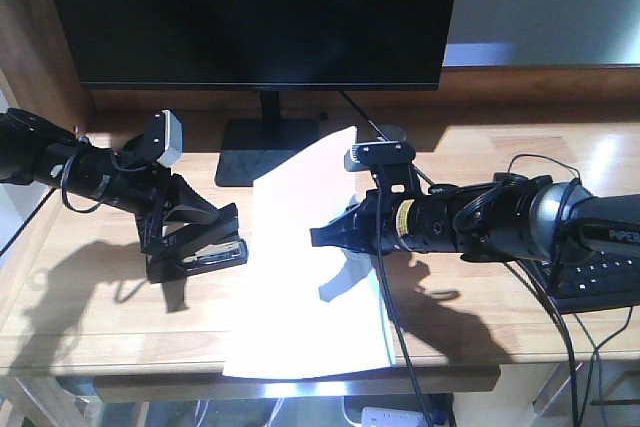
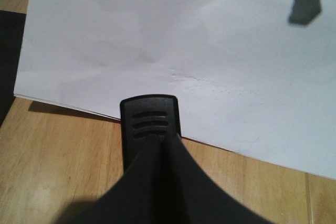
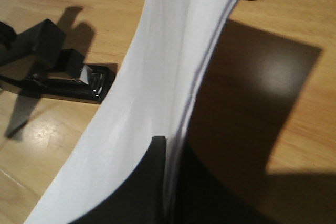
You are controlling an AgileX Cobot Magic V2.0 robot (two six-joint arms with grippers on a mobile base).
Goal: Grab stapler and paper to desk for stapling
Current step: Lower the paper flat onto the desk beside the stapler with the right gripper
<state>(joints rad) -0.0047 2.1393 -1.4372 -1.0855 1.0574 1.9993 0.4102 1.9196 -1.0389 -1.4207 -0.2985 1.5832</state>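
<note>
Above the bench [image 1: 80, 317], my left end effector [image 1: 185, 237] clamping the stapler [image 1: 212, 255] and my right end effector [image 1: 330, 237] pinching the paper [image 1: 300, 327], I should feed the sheet's edge squarely into the stapler's mouth.

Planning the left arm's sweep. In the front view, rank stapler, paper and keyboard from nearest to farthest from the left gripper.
1. Stapler: held in the left gripper, on the left side.
2. Paper: just to the stapler's right, in the centre, pinched by the right gripper.
3. Keyboard: far right edge, beyond the right arm.
</note>
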